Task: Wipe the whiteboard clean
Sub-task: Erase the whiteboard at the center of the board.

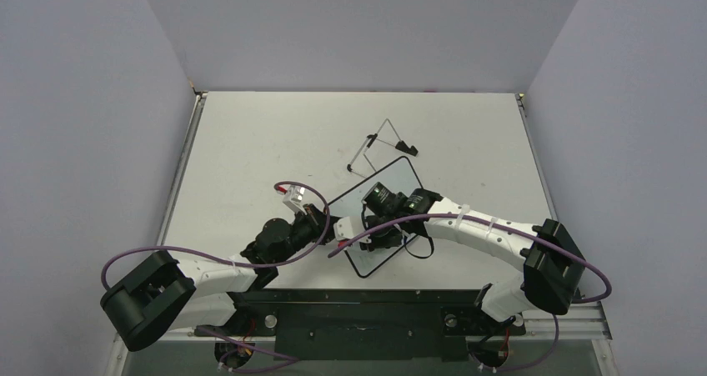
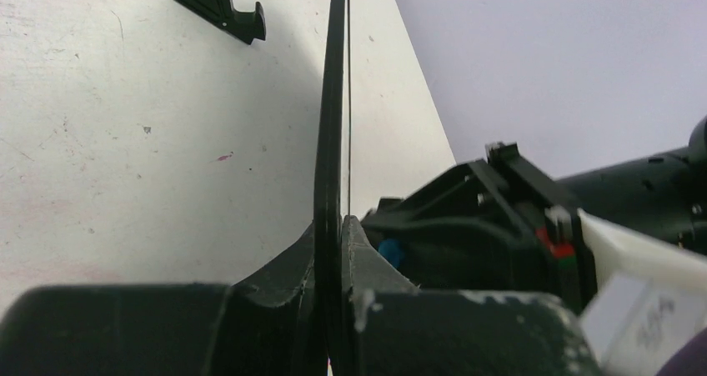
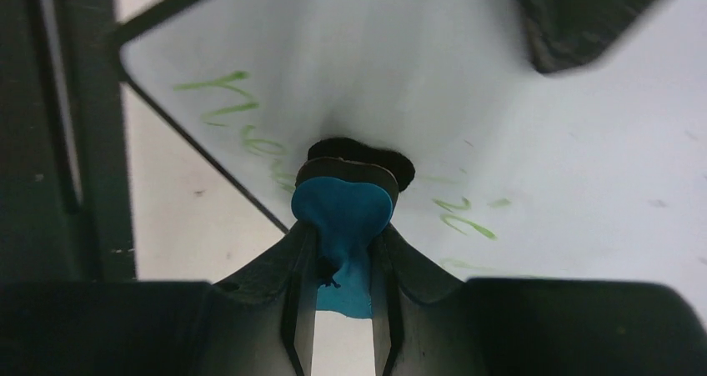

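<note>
Wipe under way, judged | left gripper (image 2: 333, 234) clamped whiteboard (image 3: 350, 59) edge; right gripper (image 3: 342, 259) pinched blue eraser (image 3: 342, 209) onto it | green writing (image 3: 225, 92) showed either side; more left

My left arm (image 1: 213, 272) and right arm (image 1: 479, 228): black joints, white link shells, purple cables (image 1: 167, 248) looping off each.

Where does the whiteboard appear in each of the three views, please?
Top: whiteboard just below centre.
Left wrist: edge-on, a dark vertical strip at centre.
Right wrist: white face with green writing, upper half.
Landmark: blue eraser, also glimpsed in the left wrist view.
</note>
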Robot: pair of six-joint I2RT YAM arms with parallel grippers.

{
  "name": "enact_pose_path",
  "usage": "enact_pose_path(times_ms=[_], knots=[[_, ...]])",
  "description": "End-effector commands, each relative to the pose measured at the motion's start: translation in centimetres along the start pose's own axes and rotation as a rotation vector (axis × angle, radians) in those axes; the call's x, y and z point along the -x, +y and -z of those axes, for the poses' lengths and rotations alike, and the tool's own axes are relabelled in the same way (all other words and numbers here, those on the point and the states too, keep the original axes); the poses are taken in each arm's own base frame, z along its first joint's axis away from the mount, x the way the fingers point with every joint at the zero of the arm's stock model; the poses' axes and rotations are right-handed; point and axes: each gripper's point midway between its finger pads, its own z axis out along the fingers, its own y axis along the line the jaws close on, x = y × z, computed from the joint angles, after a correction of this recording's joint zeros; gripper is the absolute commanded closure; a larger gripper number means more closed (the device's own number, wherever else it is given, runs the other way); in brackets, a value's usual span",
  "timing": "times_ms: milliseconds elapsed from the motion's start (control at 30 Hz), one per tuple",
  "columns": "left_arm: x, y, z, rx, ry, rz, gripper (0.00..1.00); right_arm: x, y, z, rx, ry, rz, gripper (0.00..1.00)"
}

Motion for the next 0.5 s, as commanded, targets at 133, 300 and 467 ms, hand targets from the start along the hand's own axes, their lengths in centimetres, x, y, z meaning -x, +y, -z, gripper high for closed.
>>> enact_pose_path(times_ms=[133, 300, 467], knots=[[2.9, -5.1, 0.2, -0.182, -0.089, 0.02, 1.0, 4.1, -1.4, 0.5, -0.086, -0.122, -0.042, 1.0], [2.9, -5.2, 0.3, -0.184, -0.09, 0.022, 1.0, 1.3, -7.0, 1.9, -0.332, -0.102, -0.286, 1.0], [2.9, -5.4, 0.1, -0.185, -0.087, 0.014, 1.0, -0.8, -3.8, 0.8, -0.18, -0.041, -0.128, 1.0]])
